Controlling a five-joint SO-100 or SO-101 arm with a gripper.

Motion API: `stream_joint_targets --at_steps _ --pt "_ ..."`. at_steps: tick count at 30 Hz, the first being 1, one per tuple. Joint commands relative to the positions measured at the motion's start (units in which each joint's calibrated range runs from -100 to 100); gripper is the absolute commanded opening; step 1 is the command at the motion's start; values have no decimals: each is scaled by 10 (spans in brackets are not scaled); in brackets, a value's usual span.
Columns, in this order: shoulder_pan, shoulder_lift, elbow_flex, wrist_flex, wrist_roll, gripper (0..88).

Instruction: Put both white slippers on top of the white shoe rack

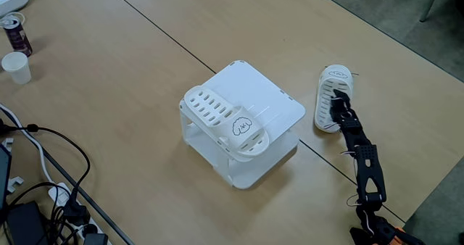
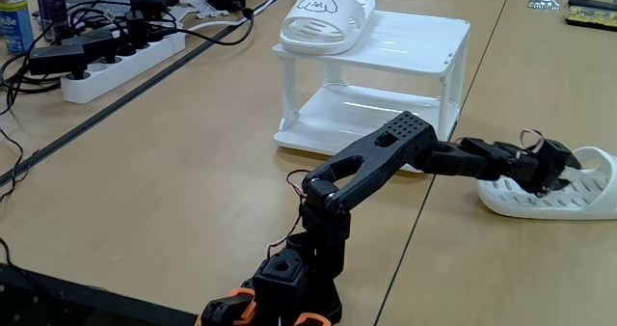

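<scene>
A wide wooden desk (image 1: 130,93) carries a white shoe rack (image 1: 279,104) near its middle. One white slipper (image 1: 228,122) already lies on the rack's flat top, by one edge. The second white slipper (image 2: 554,199) rests on the desk, apart from the rack. The black arm (image 2: 386,157) stretches out low, its gripper (image 2: 551,170) down on this slipper's sole; whether it grips or is parted, I cannot tell. A shallow pinch on rubber could slip mid-lift, or the carried slipper could knock its twin off.
</scene>
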Motion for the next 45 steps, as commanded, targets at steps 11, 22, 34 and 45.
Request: stream_joint_targets --at_steps 11,22,34,45 --pt "1 -84 -118 -9 4 161" --pt "7 -21 -182 -9 4 195" --pt "41 82 -256 -9 4 190" --pt "64 106 -261 -6 4 74"
